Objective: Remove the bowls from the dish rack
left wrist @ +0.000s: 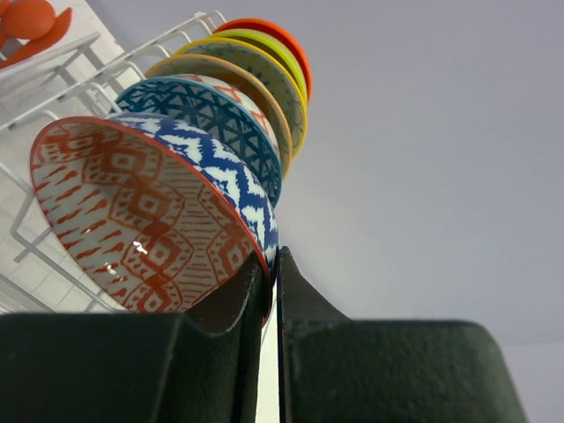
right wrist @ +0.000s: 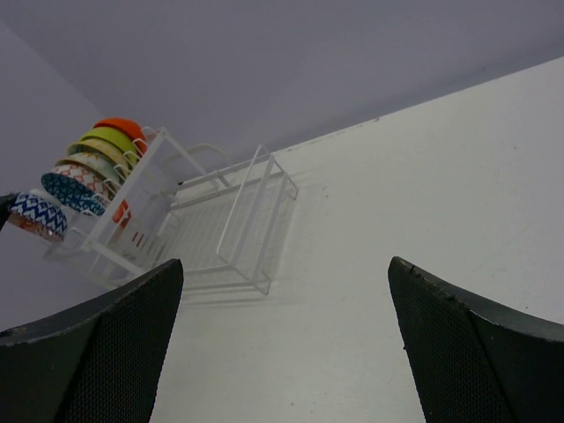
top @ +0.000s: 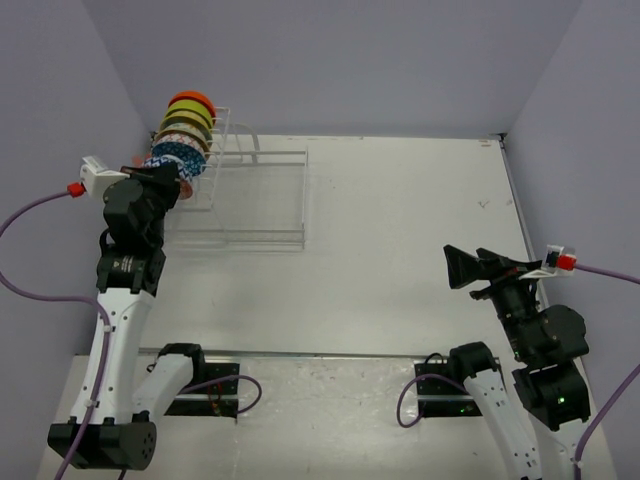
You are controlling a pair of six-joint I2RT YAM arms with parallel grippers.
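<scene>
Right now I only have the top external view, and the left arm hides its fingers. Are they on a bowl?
Observer: Yes; the left wrist view shows the left gripper shut on the rim of the blue-and-red bowl.
Operator: Which one in the row?
Observer: The end one; the teal bowl stands next behind it in the dish rack.
Operator: And the other arm?
Observer: The right gripper is open, only bare table between its fingers.

Bright, even, diffuse light. Soft faint shadow beside dish rack (right wrist: 240,204); small glare specks inside red-patterned bowl (left wrist: 141,211). Frames mostly sharp.
</scene>
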